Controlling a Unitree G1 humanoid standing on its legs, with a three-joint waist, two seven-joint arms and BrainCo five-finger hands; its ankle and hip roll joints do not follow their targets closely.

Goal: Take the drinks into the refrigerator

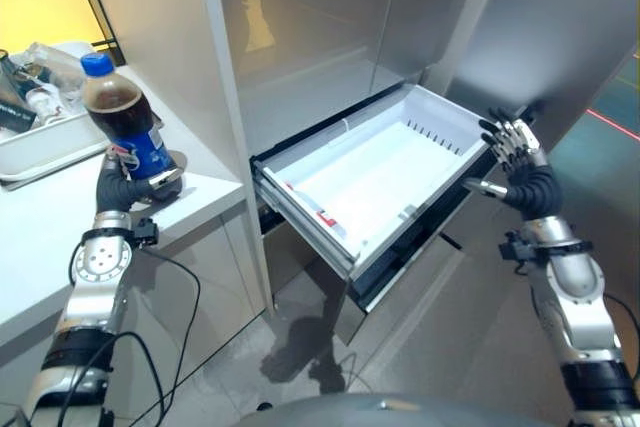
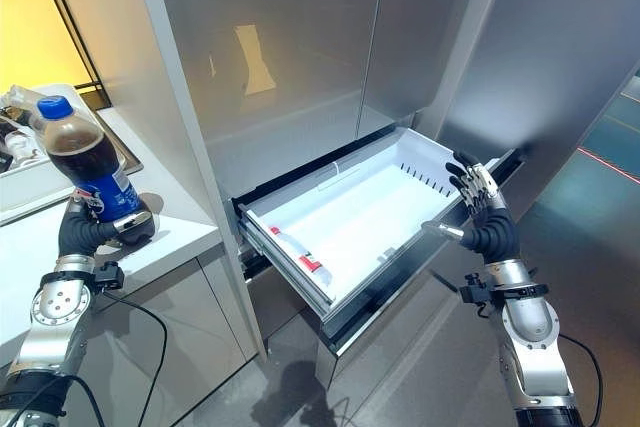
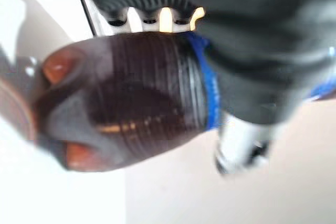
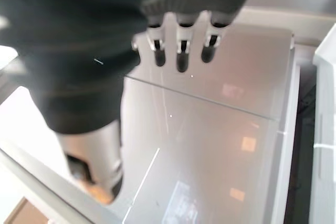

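On the white worktop (image 1: pixel 205 192) at the robot's left, a cola bottle (image 1: pixel 122 117) with a blue cap and blue label was held by the left hand (image 1: pixel 128 185), whose fingers were curled round its lower part. The bottle was tilted slightly, its cap leaning away from the refrigerator (image 2: pixel 300 57); whether its base touched the worktop could not be told. In the left wrist view the dark, ribbed lower body of the bottle (image 3: pixel 136 98) was seen close against the hand's fingers (image 3: pixel 165 19) and dark cover. Behind the bottle, further along the worktop, a white tray (image 1: pixel 40 147) was seen holding a few clear plastic items (too crowded to be told apart).

Beside the worktop stood the silver refrigerator, its upper doors closed. Its lower drawer (image 2: pixel 405 152) was pulled out, and a white bin with a red-and-white label on its near inner wall was seen inside it. The right hand (image 2: pixel 478 209) was raised just beside the drawer's far corner, with the fingers (image 4: pixel 181 51) straight and spread and nothing held. Whether the fingertips touched the drawer's edge could not be told. Grey floor tiles (image 1: pixel 300 347) were seen below the drawer.
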